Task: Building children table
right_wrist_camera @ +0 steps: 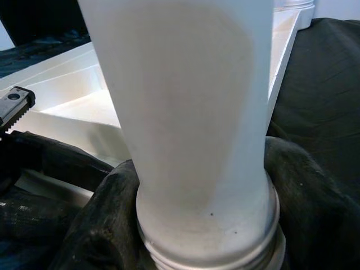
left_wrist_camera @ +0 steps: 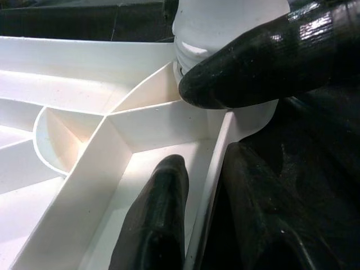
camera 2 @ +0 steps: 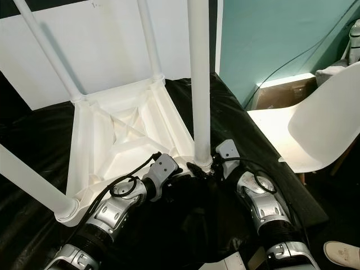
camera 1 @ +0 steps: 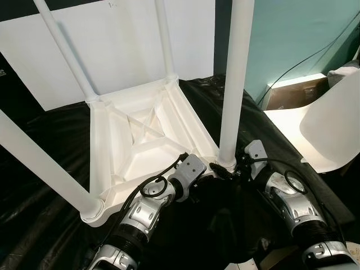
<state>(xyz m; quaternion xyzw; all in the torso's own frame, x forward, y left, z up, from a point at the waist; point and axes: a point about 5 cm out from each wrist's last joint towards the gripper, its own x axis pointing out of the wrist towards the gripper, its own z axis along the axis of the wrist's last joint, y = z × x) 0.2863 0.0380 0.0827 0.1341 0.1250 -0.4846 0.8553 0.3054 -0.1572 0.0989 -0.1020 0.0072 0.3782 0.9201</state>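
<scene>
Four legs rise from the upturned table (camera 1: pixel 140 140) on our black sheet (camera 1: pixel 50 140). Our right gripper (right_wrist_camera: pixel 197 225) clasps the near leg (camera 1: pixel 233 84) at its threaded base; our left gripper (left_wrist_camera: pixel 214 124), parted, straddles the frame rib beside it. Beyond our right fingers stands a white chair (camera 2: pixel 315 124).

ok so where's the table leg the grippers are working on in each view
left eye view: the leg stands upright right of centre, its base at the tabletop's near corner.
right eye view: the same leg stands just right of centre.
left wrist view: its threaded base sits behind a black finger.
right wrist view: the leg stands close up.
Shared landmark: the upturned white tabletop.
</scene>
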